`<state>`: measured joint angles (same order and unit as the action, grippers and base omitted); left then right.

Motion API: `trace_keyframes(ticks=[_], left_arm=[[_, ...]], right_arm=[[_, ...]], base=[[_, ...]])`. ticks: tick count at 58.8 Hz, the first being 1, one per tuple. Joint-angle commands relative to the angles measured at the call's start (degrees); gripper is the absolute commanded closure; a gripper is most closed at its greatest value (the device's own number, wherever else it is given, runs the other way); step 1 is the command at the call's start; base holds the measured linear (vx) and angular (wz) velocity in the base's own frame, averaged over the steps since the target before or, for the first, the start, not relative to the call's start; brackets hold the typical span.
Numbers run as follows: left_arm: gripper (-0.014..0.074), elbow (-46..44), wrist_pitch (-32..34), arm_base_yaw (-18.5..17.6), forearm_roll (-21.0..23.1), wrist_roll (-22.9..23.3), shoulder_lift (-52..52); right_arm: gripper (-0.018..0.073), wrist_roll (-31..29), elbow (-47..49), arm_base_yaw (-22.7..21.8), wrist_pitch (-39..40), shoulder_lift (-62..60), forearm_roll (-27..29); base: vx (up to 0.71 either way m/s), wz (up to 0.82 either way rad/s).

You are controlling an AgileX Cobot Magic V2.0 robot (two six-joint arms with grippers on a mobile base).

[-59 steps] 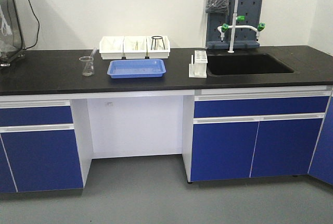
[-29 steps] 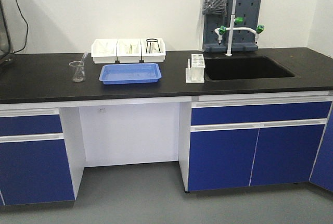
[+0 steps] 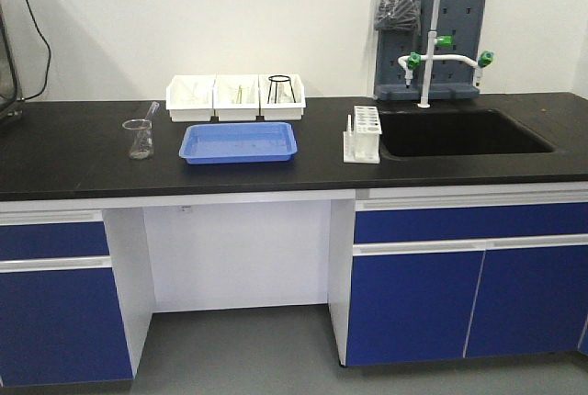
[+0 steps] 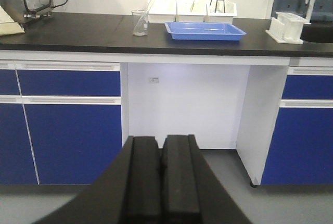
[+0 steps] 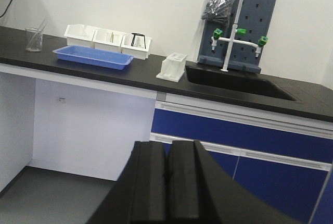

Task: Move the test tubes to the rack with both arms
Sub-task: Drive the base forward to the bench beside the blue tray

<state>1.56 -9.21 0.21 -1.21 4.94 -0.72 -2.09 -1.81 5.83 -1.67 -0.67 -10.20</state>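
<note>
So, bench: long black lab countertop (image 3: 73, 161) over blue cabinet doors. It spans the front view, and both wrist views see it from lower down, well apart from the arms.
Sink: black recessed basin (image 3: 464, 133) at the right end, with a white swan-neck tap (image 3: 432, 28) behind it.
Tray: shallow blue plastic tray (image 3: 239, 141) mid-bench, nothing visible in it.
Bins: three white slanted bins (image 3: 235, 97) in a row just behind the tray. The right one holds a black wire stand (image 3: 282, 88).
Rack: small white plastic rack with round holes (image 3: 364, 134), on the counter just beside the sink's left edge, right of the tray. Can't tell if any hole is filled.
Beaker: clear glass beaker (image 3: 139, 138) left of the tray, with a slender clear rod or tube leaning in it.
Test tubes: not confirmed. Thin pale slivers (image 3: 239, 94) in the middle bin are too small to call.
Left gripper: black left gripper (image 4: 161, 182), fingers pressed together, nothing between them.
Right gripper: black right gripper (image 5: 166, 187), same, pads together and empty.
Change: the whole bench sits lower in the front view than a second ago, and the rack and sink are further right than half a second ago. Items keep their spacing, so it's the camera that moved.
Meaning: looks like the base is lining up on the bench. Transfer not started, and neither arm is within reach yet.
</note>
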Motion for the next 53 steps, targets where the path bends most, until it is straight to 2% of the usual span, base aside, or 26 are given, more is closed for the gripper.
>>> trace_keyframes(ticks=[1,53], left_arm=[[0.06,-1.47,4.54,-0.11,0.46,-0.04,-0.16],[0.06,-1.47,4.54,-0.11,0.46,-0.04,-0.16]], right_arm=[[0.0568,0.01,-0.69,0.07,4.56,-0.54,-0.06],[0.0568,0.01,-0.69,0.07,4.63,-0.54,-0.06]], base=[[0.28,0.09],[0.35,-0.01]])
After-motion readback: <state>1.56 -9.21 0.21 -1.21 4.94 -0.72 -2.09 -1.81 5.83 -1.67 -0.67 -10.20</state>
